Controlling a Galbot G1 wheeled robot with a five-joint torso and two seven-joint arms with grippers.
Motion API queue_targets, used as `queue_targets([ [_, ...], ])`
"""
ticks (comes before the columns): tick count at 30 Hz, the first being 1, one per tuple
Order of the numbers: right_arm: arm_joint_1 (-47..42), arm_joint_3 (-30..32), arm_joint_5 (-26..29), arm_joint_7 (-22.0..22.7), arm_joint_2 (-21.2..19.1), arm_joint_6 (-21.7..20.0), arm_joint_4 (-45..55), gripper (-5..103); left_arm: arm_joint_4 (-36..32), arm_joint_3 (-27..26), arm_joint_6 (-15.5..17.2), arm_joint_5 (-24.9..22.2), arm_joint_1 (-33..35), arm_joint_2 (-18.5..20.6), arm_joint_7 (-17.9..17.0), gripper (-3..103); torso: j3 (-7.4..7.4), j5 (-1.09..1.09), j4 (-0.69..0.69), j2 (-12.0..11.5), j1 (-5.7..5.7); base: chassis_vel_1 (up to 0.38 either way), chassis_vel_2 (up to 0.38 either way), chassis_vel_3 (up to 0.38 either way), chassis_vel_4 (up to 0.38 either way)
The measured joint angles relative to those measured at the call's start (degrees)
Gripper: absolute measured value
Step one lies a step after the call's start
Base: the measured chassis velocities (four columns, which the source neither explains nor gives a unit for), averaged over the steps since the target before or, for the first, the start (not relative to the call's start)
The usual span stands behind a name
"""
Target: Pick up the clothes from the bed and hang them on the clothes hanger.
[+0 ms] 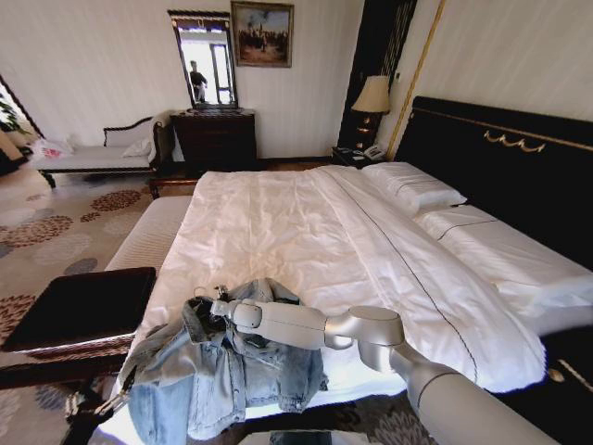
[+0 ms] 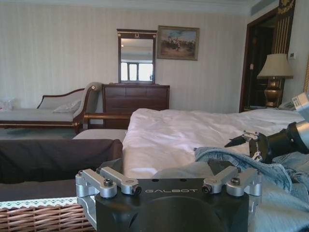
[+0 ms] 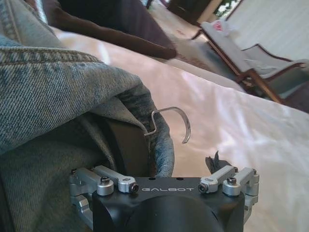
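The jacket (image 1: 218, 375) lies crumpled at the foot corner of the bed (image 1: 306, 232), on the side next to the dark-topped bench (image 1: 79, 306), with part of it hanging over the foot edge. The right arm reaches across the foot of the bed, and the right gripper (image 1: 208, 304) sits at the jacket's collar, one fingertip clear of the denim; whether its fingers are closed on anything cannot be told. In the right wrist view, the hanger's (image 3: 169, 123) silver hook pokes out of the collar folds, and the hanger's black body shows between the denim folds. One dark finger (image 3: 128, 147) shows against the white bedding there; the other is barely visible. The left gripper (image 2: 169, 181) is low by the bench end, close to the jacket's edge; its fingers are covered by its own housing, so its state cannot be told.
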Motion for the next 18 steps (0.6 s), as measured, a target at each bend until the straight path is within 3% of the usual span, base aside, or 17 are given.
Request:
queue_targets([
  [11,-0.6,3.1,-1.9,1.9,-0.2,1.8,-1.2,103,-0.4,0.1,0.3,-0.5,-0.3,-0.1,-0.3,100,0.0,0.0,-0.02,0.0,0.0,0.0,0.0,0.0,0.0],
  [15,-0.7,2.8,0.4,0.9,-0.2,1.0,-2.4,94,-0.3,0.1,0.3,-0.6,-0.3,-0.2,-0.3,100,0.0,0.0,0.0,0.0,0.0,0.0,0.0,0.0,0.0],
  [18,-1.0,2.8,1.6,0.5,-0.3,0.5,-3.2,78,-0.3,0.1,0.3,-0.8,-0.2,-0.2,-0.3,100,0.0,0.0,-0.02,0.0,0.0,0.0,0.0,0.0,0.0],
])
